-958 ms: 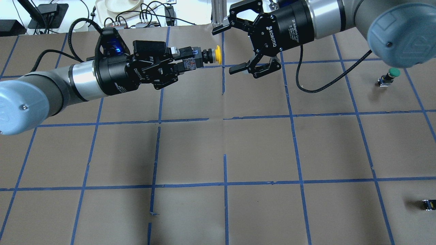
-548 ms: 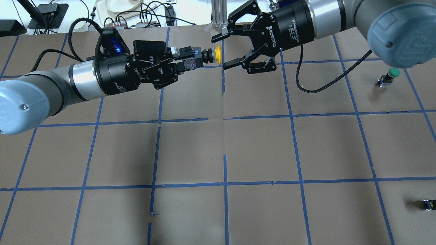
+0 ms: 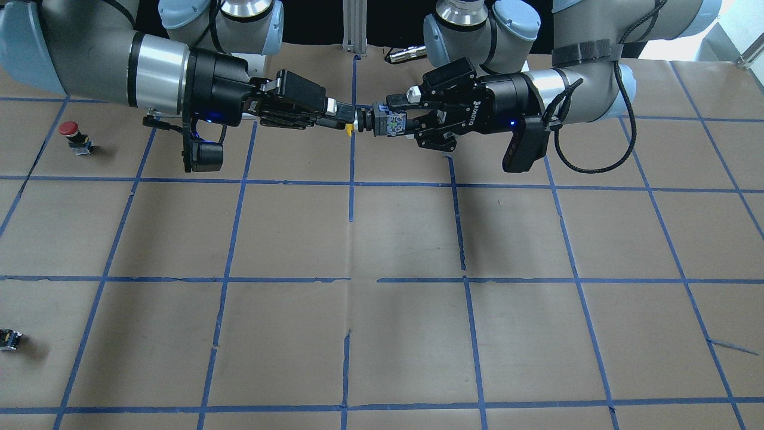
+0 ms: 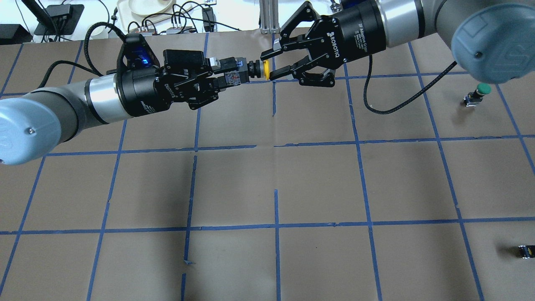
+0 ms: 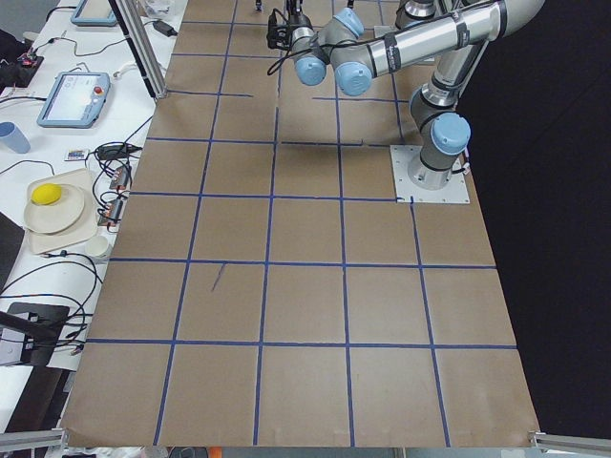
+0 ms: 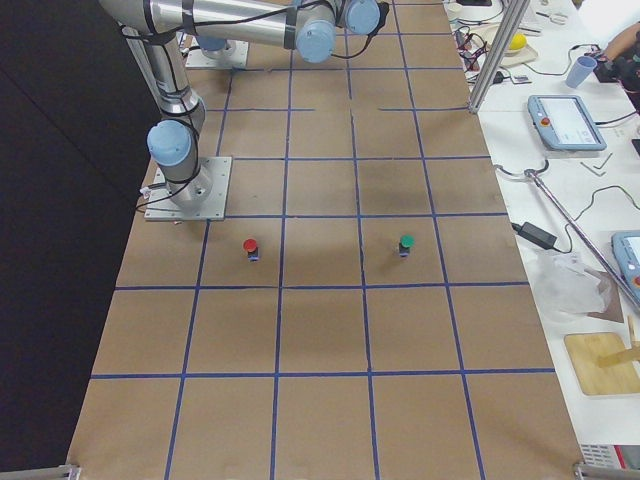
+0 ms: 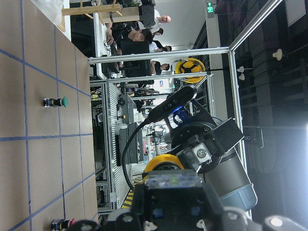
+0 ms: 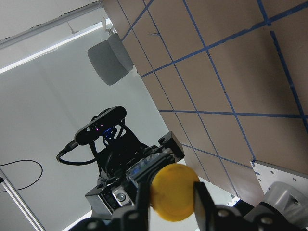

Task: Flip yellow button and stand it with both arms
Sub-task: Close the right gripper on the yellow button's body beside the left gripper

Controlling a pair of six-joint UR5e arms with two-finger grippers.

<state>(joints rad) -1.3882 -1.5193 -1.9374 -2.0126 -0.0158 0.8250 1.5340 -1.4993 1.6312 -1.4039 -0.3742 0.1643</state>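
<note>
The yellow button (image 4: pixel 266 69) is held level in the air over the far middle of the table, cap pointing to the overhead view's right. My left gripper (image 4: pixel 228 74) is shut on its black and grey body (image 3: pixel 385 123). My right gripper (image 4: pixel 271 65) has its two fingers against the sides of the yellow cap (image 8: pixel 173 192). In the front view the right gripper (image 3: pixel 340 117) and left gripper (image 3: pixel 399 122) meet tip to tip at the button. The cap also shows in the left wrist view (image 7: pixel 163 163).
A green-capped button (image 4: pixel 476 94) stands at the far right of the brown paper table (image 4: pixel 317 184). A red-capped button (image 3: pixel 74 134) stands at the near right edge.
My right gripper has moved left to the button and narrowed its fingers from wide open onto the yellow cap. The left arm and button have stayed still.
</note>
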